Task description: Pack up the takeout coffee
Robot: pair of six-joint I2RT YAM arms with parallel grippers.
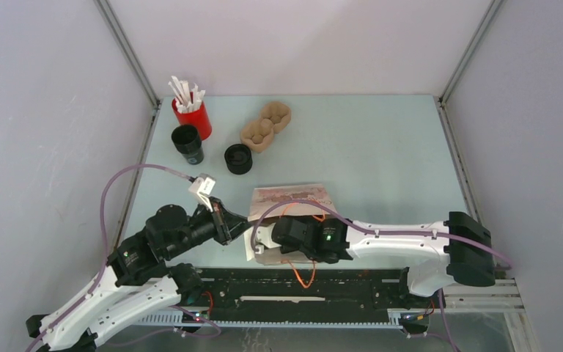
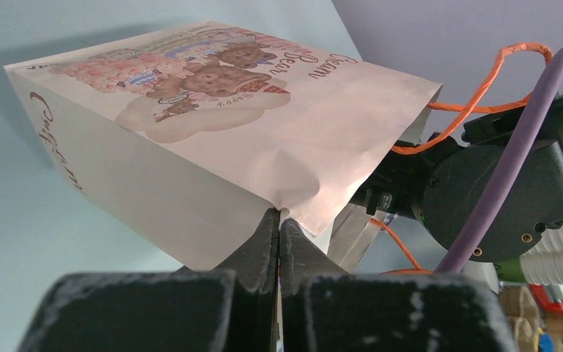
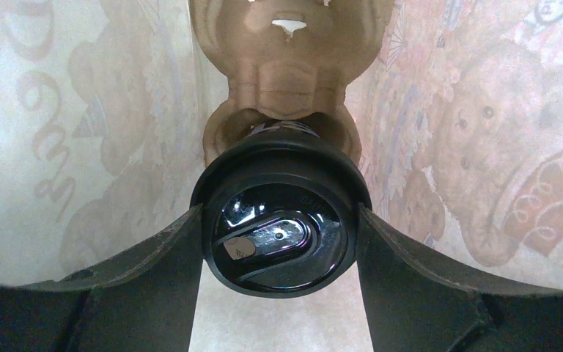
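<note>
The paper bag (image 1: 292, 196), printed with bears, stands upright on the table. My left gripper (image 2: 278, 220) is shut on the edge of the bag's mouth (image 2: 293, 198) and holds it up; it also shows in the top view (image 1: 236, 222). My right gripper (image 3: 278, 220) is inside the bag, shut on the takeout coffee (image 3: 280, 235), a black cup with a glossy black lid. The cup's base sits in a pocket of a brown cardboard carrier (image 3: 293, 73) inside the bag. In the top view the right fingers are hidden behind the wrist (image 1: 311, 238) and the bag.
At the back left stand a red cup of white sticks (image 1: 192, 117), an open black cup (image 1: 188, 143) and a squat black round piece (image 1: 239, 158). A second brown cardboard carrier (image 1: 265, 127) lies beside them. Grey walls enclose the table (image 1: 381, 147).
</note>
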